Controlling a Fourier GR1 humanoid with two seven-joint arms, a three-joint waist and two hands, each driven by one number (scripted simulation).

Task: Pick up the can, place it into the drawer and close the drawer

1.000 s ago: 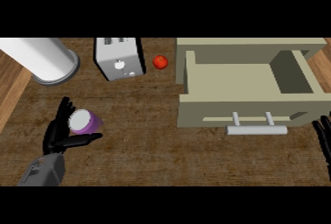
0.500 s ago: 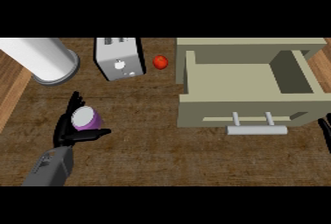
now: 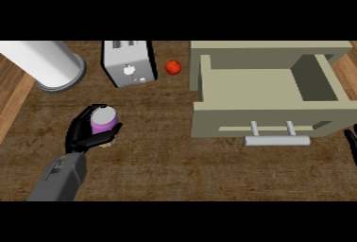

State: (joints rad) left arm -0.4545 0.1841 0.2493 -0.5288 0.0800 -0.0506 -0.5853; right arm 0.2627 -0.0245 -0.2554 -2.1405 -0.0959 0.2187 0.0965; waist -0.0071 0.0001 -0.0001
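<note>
Curling around the purple can (image 3: 103, 120), the left hand (image 3: 87, 134) is grasping its sides. Likely light, rigid and smooth, it is best held mid-body. The right hand (image 3: 351, 144) is barely showing; its state is unclear.

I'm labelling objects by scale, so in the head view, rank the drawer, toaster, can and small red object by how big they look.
Largest to smallest:
1. drawer
2. toaster
3. can, partly hidden by the left hand, so its full extent is unsure
4. small red object

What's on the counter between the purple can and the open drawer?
Nothing. In the head view, only bare wooden counter lies between the can, held by the left robot hand, and the drawer.
</note>
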